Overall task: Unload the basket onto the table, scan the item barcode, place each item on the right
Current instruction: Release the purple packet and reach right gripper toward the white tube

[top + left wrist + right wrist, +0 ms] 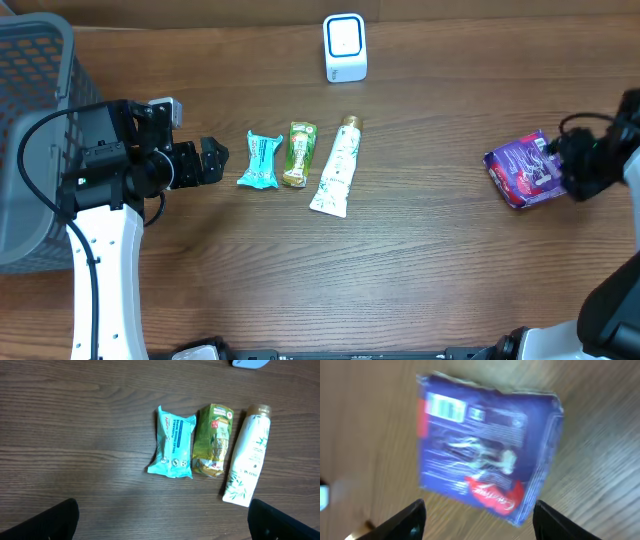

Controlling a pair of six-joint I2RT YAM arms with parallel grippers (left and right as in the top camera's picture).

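Observation:
A purple packet [524, 170] lies on the wooden table at the far right. In the right wrist view the purple packet [485, 445] shows a white barcode [442, 408] at its upper left. My right gripper [565, 165] is right beside it, open; the right gripper [480, 510] has its jaws set wide, and the packet lies just ahead of them, not gripped. The white scanner [345, 47] stands at the back centre. My left gripper [215, 160] hangs open left of a row of items, and the left gripper [162, 510] has nothing between its fingers.
A teal wipes pack [261, 160], a green packet [298, 153] and a white tube [337, 165] lie side by side mid-table. A grey basket [30, 150] fills the left edge. The left wrist view shows the teal pack [172, 442], green packet [212, 440] and tube [247, 455].

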